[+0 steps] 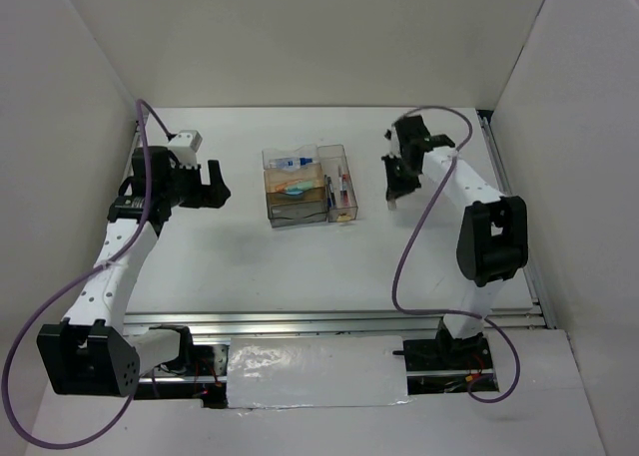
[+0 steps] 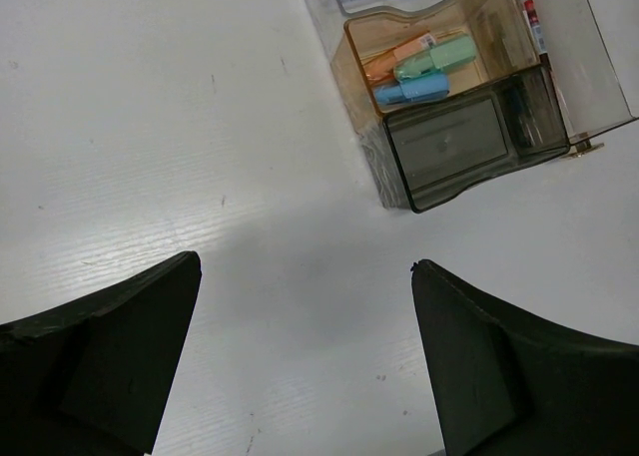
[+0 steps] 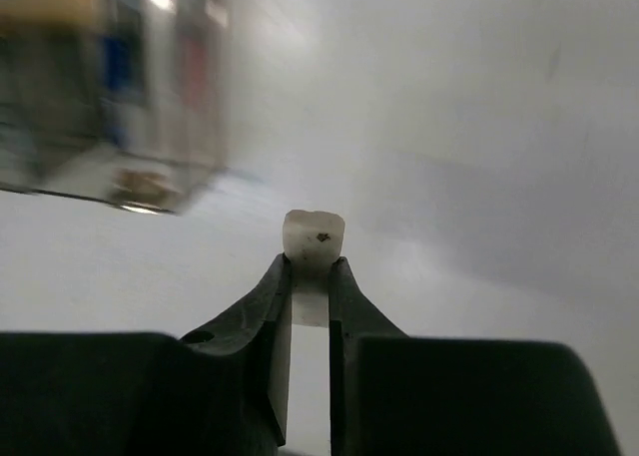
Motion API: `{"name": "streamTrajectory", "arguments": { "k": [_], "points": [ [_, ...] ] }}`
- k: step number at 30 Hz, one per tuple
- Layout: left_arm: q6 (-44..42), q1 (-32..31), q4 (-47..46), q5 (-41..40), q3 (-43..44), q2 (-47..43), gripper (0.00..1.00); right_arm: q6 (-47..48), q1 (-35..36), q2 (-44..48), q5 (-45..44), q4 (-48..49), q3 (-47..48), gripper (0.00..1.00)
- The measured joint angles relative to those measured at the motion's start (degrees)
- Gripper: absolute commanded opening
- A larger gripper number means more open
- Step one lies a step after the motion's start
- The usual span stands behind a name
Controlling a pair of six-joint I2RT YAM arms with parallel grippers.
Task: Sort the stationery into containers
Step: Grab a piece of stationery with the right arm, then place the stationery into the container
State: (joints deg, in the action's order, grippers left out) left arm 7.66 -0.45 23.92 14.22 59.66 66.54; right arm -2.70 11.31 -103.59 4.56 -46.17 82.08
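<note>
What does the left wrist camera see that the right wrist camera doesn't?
Only the left wrist view shows the orange piece, mint-green piece and blue piece lying together in one brown-tinted compartment, plus the left gripper wide open. Only the right wrist view shows the right gripper pinching a small white piece. Both show the organizer, sharp in the left view and blurry in the right, and the white table.
</note>
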Motion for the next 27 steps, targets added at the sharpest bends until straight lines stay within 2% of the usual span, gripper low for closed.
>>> {"name": "streamTrajectory", "arguments": {
  "k": [3, 6, 10, 14, 21, 27],
  "points": [
    [-0.1, 0.0, -0.6, 1.3, -0.3, 0.0, 0.99, 4.3, 4.2, 1.0, 2.1, 0.8, 9.4, 0.0],
    [-0.1, 0.0, -2.0, 2.3, -0.9, -0.3, 0.99, 8.5, 12.5, 2.3, 3.3, 1.9, 17.9, 0.0],
    [-0.2, 0.0, -2.8, 2.6, -1.1, -0.5, 0.99, 13.5, 23.0, 1.7, 1.9, 3.4, 22.3, 0.0],
    [-0.2, 0.0, -3.0, 2.5, -1.1, -0.2, 0.99, 17.3, 30.9, -3.2, -2.6, 4.8, 24.8, 0.0],
    [-0.3, 0.0, -3.0, 2.1, -0.9, 1.0, 0.99, 22.1, 34.6, -9.6, -9.7, 11.1, 21.5, 0.0],
    [-0.3, 0.0, -3.3, 1.8, -0.9, 1.5, 0.99, 25.3, 34.9, -11.4, -13.6, 15.3, 18.3, 0.05]
  ]
}}
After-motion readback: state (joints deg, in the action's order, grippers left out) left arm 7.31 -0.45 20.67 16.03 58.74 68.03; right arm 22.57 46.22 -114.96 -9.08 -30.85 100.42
